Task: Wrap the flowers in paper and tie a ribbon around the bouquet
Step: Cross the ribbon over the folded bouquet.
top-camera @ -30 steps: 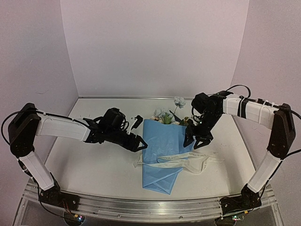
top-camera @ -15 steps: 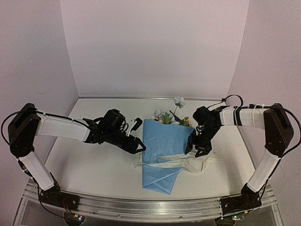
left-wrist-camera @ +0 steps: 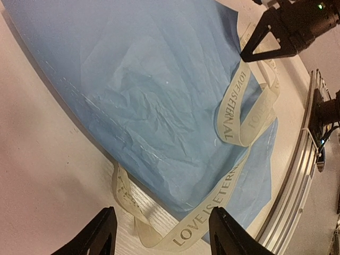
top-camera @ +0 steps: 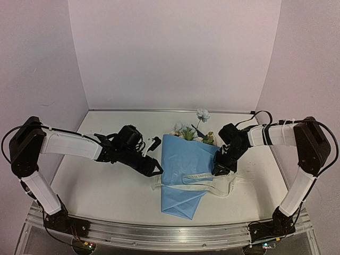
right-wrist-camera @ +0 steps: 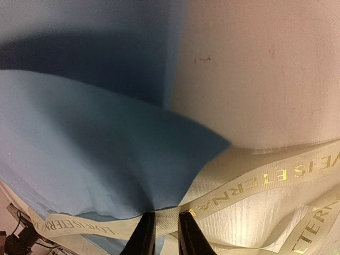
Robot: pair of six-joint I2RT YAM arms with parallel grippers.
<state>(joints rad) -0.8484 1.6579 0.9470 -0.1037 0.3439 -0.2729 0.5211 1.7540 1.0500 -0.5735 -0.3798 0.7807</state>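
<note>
The bouquet is a blue paper (top-camera: 186, 170) cone lying on the table, its point toward me. The flowers (top-camera: 186, 130) stick out of its far, wide end. The cream ribbon (top-camera: 202, 185) with printed lettering lies across the cone in loose loops. My right gripper (top-camera: 219, 169) is down at the cone's right edge; its jaws (right-wrist-camera: 162, 231) are pinched on a strand of the ribbon (right-wrist-camera: 255, 183) beside the paper (right-wrist-camera: 90, 149). My left gripper (top-camera: 155, 168) hovers open at the cone's left edge, its jaws (left-wrist-camera: 162, 234) wide over the ribbon's left end (left-wrist-camera: 223, 194).
White walls close the table on three sides. An aluminium rail (top-camera: 159, 234) runs along the near edge. The rail (left-wrist-camera: 297, 175) lies just past the cone's tip in the left wrist view.
My right gripper has come down from above the cone's right side to the ribbon and has closed on it. The left gripper shifted slightly and stays open.
</note>
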